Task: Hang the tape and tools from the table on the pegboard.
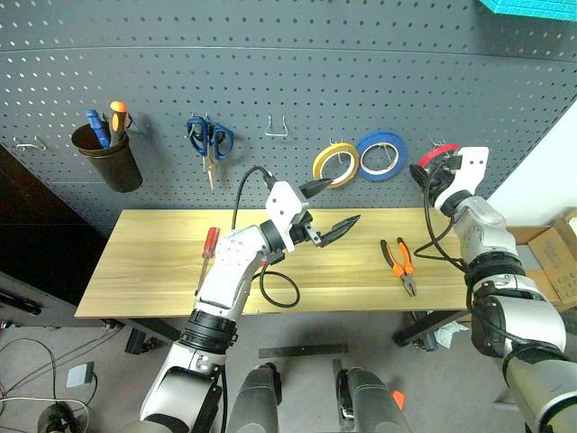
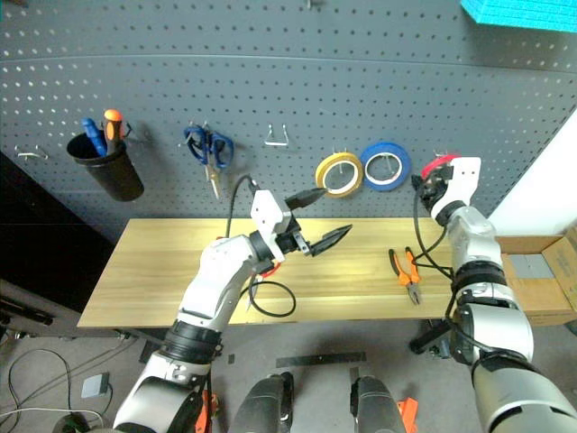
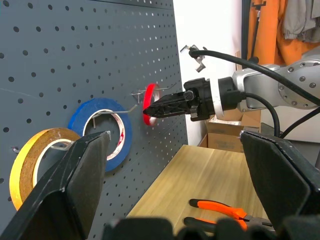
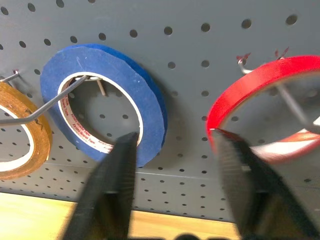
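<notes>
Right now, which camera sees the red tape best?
The right wrist view: the red tape is close up, threaded on a wire hook against the pegboard. The left wrist view shows it edge-on behind the right gripper. In both eye views it is a small red arc.

Red tape (image 4: 260, 100) hangs on a pegboard (image 1: 297, 81) hook; pliers (image 1: 399, 262) and screwdriver (image 1: 207, 254) lie on the table (image 1: 162, 262).

Red tape (image 4: 260, 95) runs off the right wrist view's edge, so its far side is cut off and whether a finger touches it can't be told. Red-handled screwdriver (image 1: 208, 253) on the table (image 1: 162, 262) is partly hidden behind the left arm. Cup (image 1: 110, 158) hides the lower ends of the blue and orange screwdrivers (image 1: 106, 122).
</notes>
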